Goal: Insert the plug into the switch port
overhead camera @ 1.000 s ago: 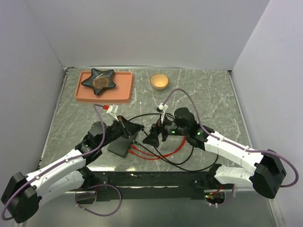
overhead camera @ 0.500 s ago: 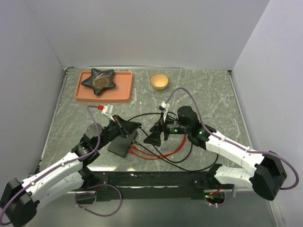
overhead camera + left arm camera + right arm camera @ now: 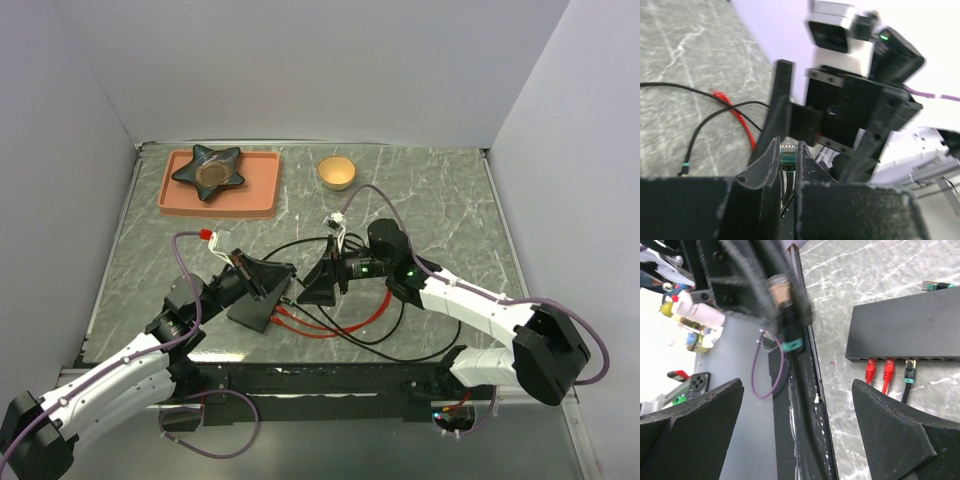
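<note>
plug [image 3: 788, 152]: pinched between the nearly closed left jaws, near 1 o'clock of the network switch [image 3: 250, 310] | right jaws: spread wide, empty | free switch port [image 3: 935, 359]: on the edge facing 4 o'clock | handling: likely light and rigid, latch tab brittle; best gripped on the body behind the contacts

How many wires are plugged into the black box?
3, all along the black box edge: a red wire, a second red wire beside it, then a black wire. More may be hidden off-picture.
</note>
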